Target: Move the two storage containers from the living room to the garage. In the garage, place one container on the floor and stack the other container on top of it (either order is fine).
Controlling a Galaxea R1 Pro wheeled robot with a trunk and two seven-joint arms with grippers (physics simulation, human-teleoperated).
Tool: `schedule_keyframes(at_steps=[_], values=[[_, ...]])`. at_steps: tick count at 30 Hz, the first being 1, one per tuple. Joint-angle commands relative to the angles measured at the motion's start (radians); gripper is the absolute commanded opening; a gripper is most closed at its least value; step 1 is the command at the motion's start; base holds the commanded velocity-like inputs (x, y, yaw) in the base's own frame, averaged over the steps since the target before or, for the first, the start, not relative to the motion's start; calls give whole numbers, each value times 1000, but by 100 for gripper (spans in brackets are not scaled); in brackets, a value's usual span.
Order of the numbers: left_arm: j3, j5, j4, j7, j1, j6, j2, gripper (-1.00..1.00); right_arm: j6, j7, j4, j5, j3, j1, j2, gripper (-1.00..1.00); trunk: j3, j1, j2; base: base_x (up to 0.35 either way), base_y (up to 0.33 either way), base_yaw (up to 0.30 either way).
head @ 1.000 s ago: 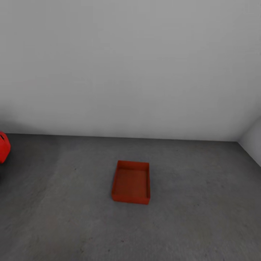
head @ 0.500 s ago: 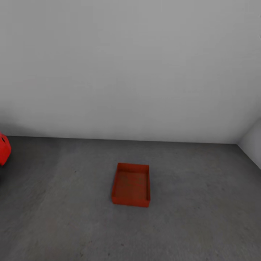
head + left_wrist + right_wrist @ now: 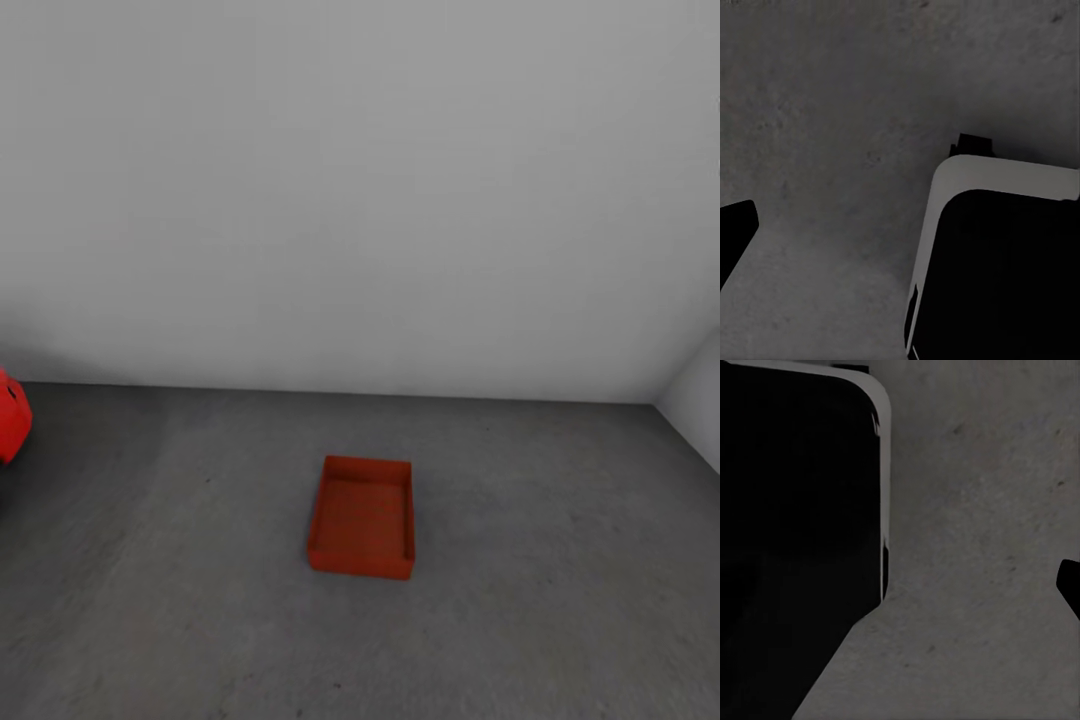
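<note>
On the garage's rough dark grey concrete floor (image 3: 560, 620), one orange-red open-topped ribbed storage container (image 3: 361, 517) sits near the white wall (image 3: 360, 190), nothing stacked yet; either tool's opening cannot be told.

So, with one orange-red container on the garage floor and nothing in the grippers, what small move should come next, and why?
Probably turn the base away and head back for the second bin. One storage container sits alone and open-topped on the grey concrete floor near the white wall, with nothing stacked in it, and both wrist views show bare concrete, no bin held. The red car is at the left edge.
</note>
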Motion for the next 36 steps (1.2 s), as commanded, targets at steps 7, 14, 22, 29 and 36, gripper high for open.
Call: schedule_keyframes(at_steps=[7,14,22,29,36], values=[[-4,9,1,1,0,-4,0,100,-9,2,3,-9,8,-1,4,100,10,0,-1,0,0,0],[-4,9,1,1,0,-4,0,100,-10,1,3,-5,8,-1,6,100,22,0,-1,0,0,0],[-4,9,1,1,-1,-4,0,100,-5,2,3,0,10,-1,6,100,35,0,-1,0,0,0],[-4,9,1,1,-1,-4,0,100,-4,4,3,2,10,-1,6,100,46,0,-1,0,0,0],[-4,9,1,1,0,-4,0,100,-4,5,2,3,13,-1,2,100,57,0,-1,0,0,0]])
